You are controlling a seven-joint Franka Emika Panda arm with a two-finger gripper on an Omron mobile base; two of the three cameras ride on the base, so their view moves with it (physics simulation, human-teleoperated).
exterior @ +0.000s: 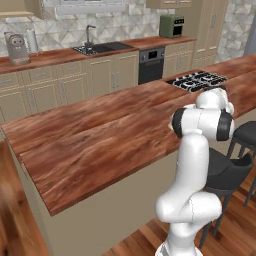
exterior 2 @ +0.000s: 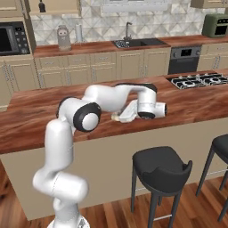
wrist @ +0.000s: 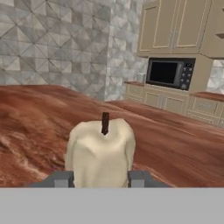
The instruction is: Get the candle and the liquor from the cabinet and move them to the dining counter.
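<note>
Resting between the fingertips: candle (cream, lumpy, dark wick up), upright on the dining counter | claw: gripper low over the wood top, a fingertip hard against each flank of the candle, whether clamped I cannot tell | ahead of claw: microwave under tan cupboards | arm reaches sideways across the counter edge.

Light is even and diffuse in all three views; no single source shows. Shadows are faint: none shows under the arm on the dining counter. No glare on that counter's wood. Rendering is low-resolution and slightly soft throughout. In the hand view the candle is bright cream with mild shading on its sides; tiles behind it look blurred.
</note>
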